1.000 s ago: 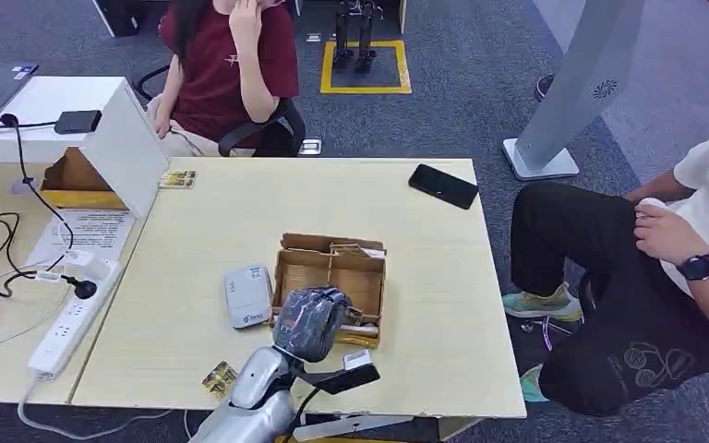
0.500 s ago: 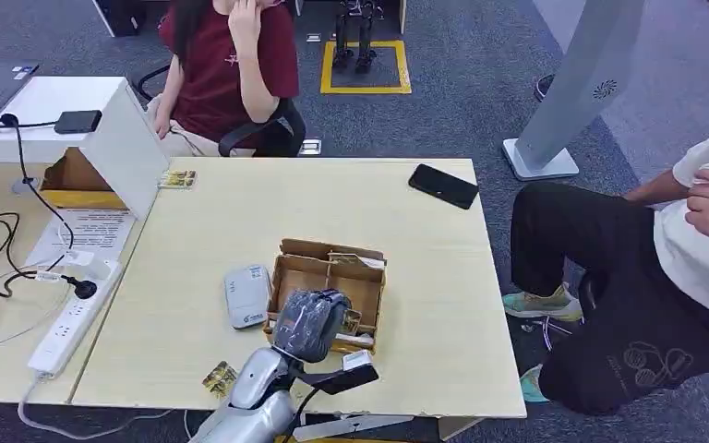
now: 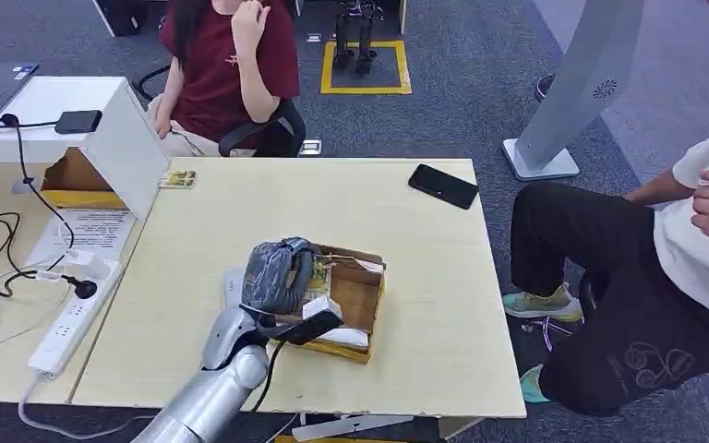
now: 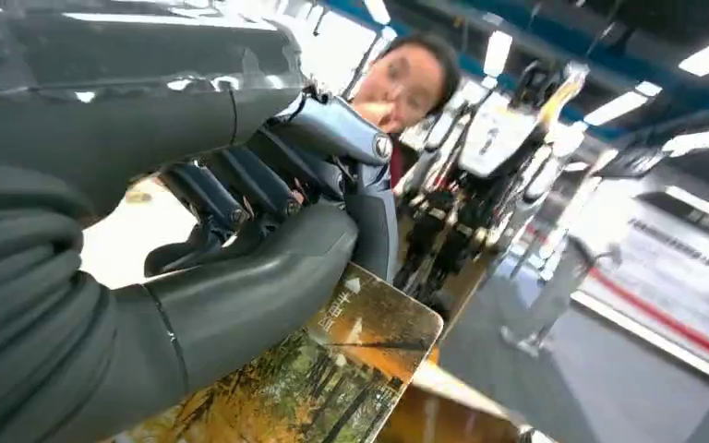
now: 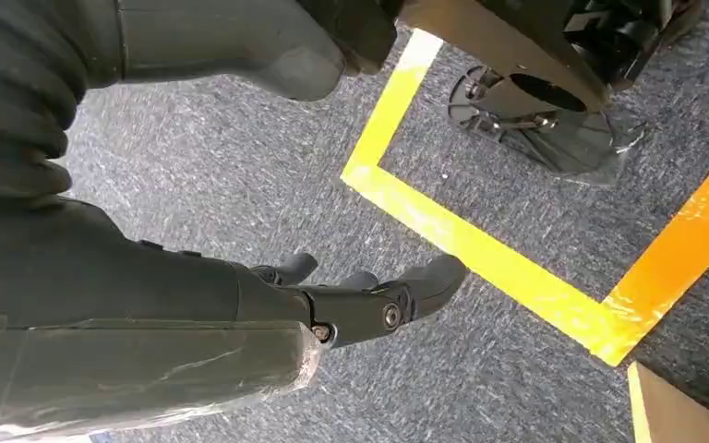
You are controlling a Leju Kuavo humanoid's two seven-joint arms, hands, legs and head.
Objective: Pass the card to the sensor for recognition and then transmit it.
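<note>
The left hand (image 3: 279, 275) pinches a glossy card printed with an autumn forest scene (image 4: 332, 374) between thumb and fingers, above the left side of the open brown cardboard box (image 3: 358, 291) on the pale wooden table (image 3: 425, 240). The small white card sensor (image 3: 231, 288) lies just left of the box, mostly hidden beneath the hand. A good move would probably be to lower the card flat over it, keeping the pinch firm. The right hand (image 5: 369, 300) hangs over grey carpet, fingers loosely apart, holding nothing.

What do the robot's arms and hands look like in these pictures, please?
The left arm is a silver metal tube with a black cable running alongside it. The left hand wears a grey ribbed cover, with a thick grey thumb and darker fingers. The right hand looks alike: grey cover, dark fingers.
</note>
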